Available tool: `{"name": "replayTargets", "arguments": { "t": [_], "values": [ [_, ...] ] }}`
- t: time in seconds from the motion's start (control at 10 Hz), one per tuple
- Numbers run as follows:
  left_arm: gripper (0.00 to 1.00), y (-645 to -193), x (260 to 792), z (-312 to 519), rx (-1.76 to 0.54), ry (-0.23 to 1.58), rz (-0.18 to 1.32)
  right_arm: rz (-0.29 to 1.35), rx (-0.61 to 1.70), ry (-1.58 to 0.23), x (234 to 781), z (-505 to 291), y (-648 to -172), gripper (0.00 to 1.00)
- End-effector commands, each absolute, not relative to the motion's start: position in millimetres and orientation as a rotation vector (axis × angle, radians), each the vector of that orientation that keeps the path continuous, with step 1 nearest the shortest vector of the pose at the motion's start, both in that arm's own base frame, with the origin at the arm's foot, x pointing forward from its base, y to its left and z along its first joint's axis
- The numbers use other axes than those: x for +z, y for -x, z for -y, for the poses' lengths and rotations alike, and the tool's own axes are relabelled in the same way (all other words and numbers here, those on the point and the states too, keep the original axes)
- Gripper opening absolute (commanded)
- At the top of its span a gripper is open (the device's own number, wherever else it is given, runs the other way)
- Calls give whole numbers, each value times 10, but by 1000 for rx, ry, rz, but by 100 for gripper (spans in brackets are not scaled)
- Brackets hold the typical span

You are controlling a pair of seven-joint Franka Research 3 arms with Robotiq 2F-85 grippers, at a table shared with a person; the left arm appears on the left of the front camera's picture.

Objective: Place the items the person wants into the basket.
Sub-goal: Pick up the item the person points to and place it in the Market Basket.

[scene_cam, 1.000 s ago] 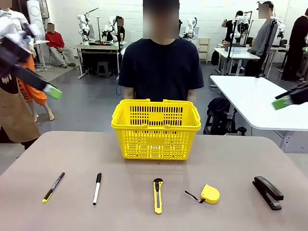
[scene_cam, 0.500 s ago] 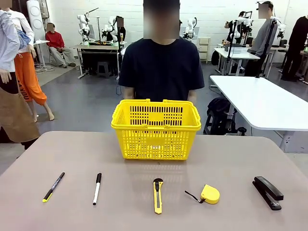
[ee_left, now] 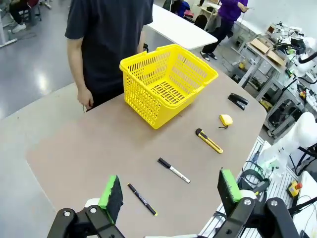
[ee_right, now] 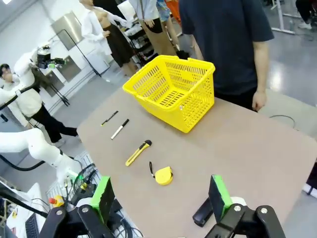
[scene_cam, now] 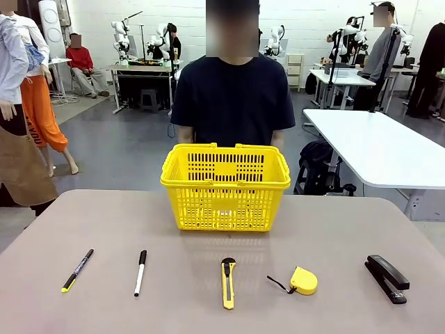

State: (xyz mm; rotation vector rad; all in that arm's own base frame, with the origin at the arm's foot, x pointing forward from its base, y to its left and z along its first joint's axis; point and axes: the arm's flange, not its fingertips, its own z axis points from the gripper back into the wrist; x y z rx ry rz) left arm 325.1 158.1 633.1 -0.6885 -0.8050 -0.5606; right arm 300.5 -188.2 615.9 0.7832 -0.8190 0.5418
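The yellow basket (scene_cam: 225, 186) stands at the table's far middle, in front of the person (scene_cam: 233, 97) in a dark T-shirt. Along the near edge lie the black pen with a yellow end (scene_cam: 77, 270), the white marker (scene_cam: 140, 272) and the yellow-and-black utility knife (scene_cam: 228, 282). My left gripper (ee_left: 170, 191) hangs open high above the table's left end, over the pen (ee_left: 142, 199) and marker (ee_left: 173, 170). My right gripper (ee_right: 161, 198) hangs open high over the right end, with the stapler and tape measure below.
A yellow tape measure (scene_cam: 303, 280) lies right of the knife, and a black stapler (scene_cam: 386, 277) lies at the near right. The person's hand (ee_right: 257, 100) hangs at the table's far edge. A white table (scene_cam: 379, 149) stands behind on the right.
Both grippers have pulled back from the front view's left and right edges. Nothing on the table has moved.
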Motion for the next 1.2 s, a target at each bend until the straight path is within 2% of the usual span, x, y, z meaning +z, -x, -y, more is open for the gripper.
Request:
{"name": "replayTargets", "arguments": {
  "t": [0.0,1.1],
  "values": [
    [100,-3266,6320,-1615,-574,689,809,823,541,-814,6088,1915,-3071,100],
    [100,-3266,6320,-1615,-574,689,809,823,541,-814,6088,1915,-3071,100]
  ]
}}
